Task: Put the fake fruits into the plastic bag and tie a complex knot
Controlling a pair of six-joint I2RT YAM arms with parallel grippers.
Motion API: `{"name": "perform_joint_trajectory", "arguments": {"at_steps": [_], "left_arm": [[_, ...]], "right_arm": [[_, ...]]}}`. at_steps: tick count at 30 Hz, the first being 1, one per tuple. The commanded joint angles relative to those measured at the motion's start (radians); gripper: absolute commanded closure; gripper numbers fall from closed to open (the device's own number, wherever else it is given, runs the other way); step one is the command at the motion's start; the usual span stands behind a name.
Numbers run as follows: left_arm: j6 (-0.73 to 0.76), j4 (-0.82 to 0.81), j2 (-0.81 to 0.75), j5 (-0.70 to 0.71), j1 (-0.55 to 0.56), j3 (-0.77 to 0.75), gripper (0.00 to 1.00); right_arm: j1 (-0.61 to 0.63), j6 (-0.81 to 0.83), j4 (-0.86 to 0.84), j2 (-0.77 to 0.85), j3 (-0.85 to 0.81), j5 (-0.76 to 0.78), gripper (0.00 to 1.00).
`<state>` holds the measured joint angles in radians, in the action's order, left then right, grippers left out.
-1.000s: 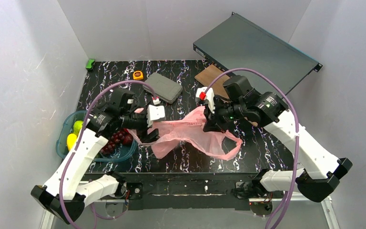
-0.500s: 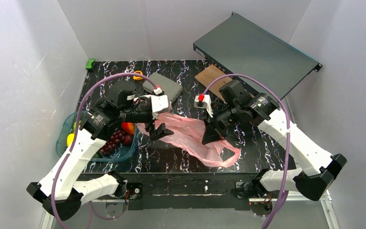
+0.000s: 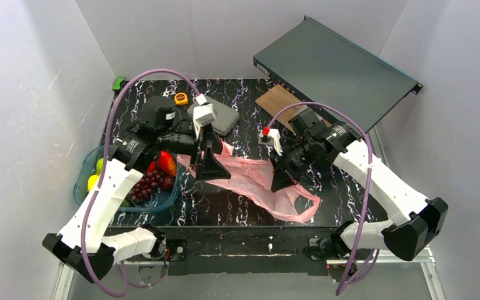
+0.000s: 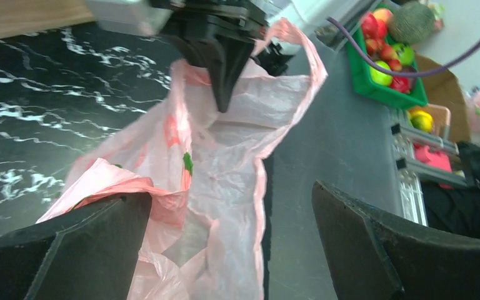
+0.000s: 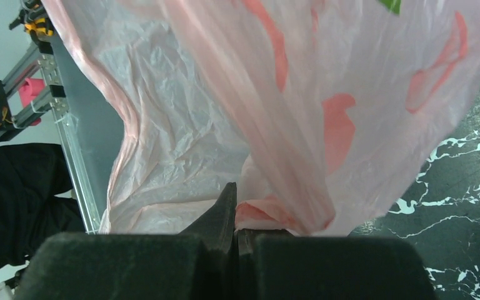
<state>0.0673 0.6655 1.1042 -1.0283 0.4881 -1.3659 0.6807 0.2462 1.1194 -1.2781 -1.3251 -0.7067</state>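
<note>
The pink plastic bag [image 3: 250,180] hangs between my grippers above the marbled table. My right gripper [image 3: 279,181] is shut on a fold of the plastic bag [image 5: 256,94], pinched between its black jaws. My left gripper [image 3: 207,165] hovers over the bag's left end, jaws wide open; an edge of the plastic bag [image 4: 225,162] drapes against the left finger [image 4: 69,250]. The fake fruits sit in a teal tub [image 3: 82,187] at the left: a red-orange one [image 3: 166,162], a grape bunch [image 3: 146,186] and yellow-green ones [image 3: 94,182]. No knot is in view.
A grey pouch [image 3: 215,114], a yellow tape measure [image 3: 180,98] and a green object [image 3: 119,82] lie at the back. A wooden board [image 3: 278,99] and a dark metal chassis [image 3: 337,65] stand at back right. A green crate [image 4: 384,84] sits beyond the table.
My left gripper has opened wide and swung toward the back, with the bag's edge still hooked on its finger. My right gripper has drifted nearer with the bag, which still hangs above the table.
</note>
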Motion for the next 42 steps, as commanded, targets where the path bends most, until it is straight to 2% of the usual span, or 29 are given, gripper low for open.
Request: {"name": "perform_joint_trajectory", "arguments": {"at_steps": [1, 4, 8, 9, 12, 14, 18, 19, 21, 25, 27, 30, 37, 40, 42], "left_arm": [[0.098, 0.164, -0.004, 0.02, 0.122, -0.076, 0.02], [0.155, 0.234, 0.026, 0.075, 0.194, -0.102, 0.02], [0.202, 0.407, 0.122, 0.328, 0.19, -0.155, 0.16], [0.223, 0.45, 0.134, 0.318, 0.165, -0.168, 0.16], [0.244, 0.457, 0.079, 0.246, 0.067, -0.114, 0.12], [0.278, 0.458, 0.024, 0.371, 0.063, -0.073, 0.03], [0.372, 0.524, 0.027, 0.6, 0.062, -0.087, 0.02], [0.395, 0.547, 0.035, 0.609, 0.063, -0.109, 0.02], [0.452, 0.605, 0.045, 0.535, 0.063, -0.173, 0.02], [0.457, 0.599, 0.023, 0.266, 0.071, -0.273, 0.02], [0.437, 0.541, 0.004, 0.261, 0.141, -0.259, 0.02], [0.446, 0.487, 0.007, 0.406, 0.36, -0.202, 0.02], [0.551, 0.3, 0.051, 0.659, 0.529, -0.054, 0.04], [0.621, 0.286, 0.058, 0.698, 0.562, 0.051, 0.17], [0.645, 0.28, 0.043, 0.708, 0.575, 0.16, 0.32]], "right_arm": [[-0.006, -0.05, -0.034, -0.005, -0.057, -0.098, 0.99], [-0.013, -0.065, -0.031, -0.015, -0.078, -0.159, 0.99], [-0.028, -0.048, 0.006, 0.001, -0.101, -0.213, 0.99], [-0.031, -0.039, 0.018, 0.011, -0.097, -0.206, 0.99], [-0.053, -0.01, 0.054, 0.048, -0.057, -0.183, 0.99], [-0.079, -0.005, 0.061, 0.069, -0.021, -0.166, 0.99], [-0.109, -0.006, 0.061, 0.081, 0.023, -0.166, 0.99], [-0.11, -0.011, 0.056, 0.077, 0.026, -0.167, 0.99], [-0.11, -0.023, 0.043, 0.062, 0.02, -0.174, 0.99], [-0.11, -0.05, 0.022, 0.022, -0.002, -0.197, 0.99], [-0.11, -0.068, 0.006, 0.01, -0.009, -0.209, 0.99], [-0.112, -0.089, -0.009, -0.003, -0.017, -0.225, 0.99], [-0.116, -0.117, -0.03, -0.007, -0.015, -0.251, 0.99], [-0.12, -0.121, -0.047, -0.009, -0.006, -0.252, 0.99], [-0.127, -0.117, -0.061, -0.013, -0.001, -0.247, 0.99]]}}
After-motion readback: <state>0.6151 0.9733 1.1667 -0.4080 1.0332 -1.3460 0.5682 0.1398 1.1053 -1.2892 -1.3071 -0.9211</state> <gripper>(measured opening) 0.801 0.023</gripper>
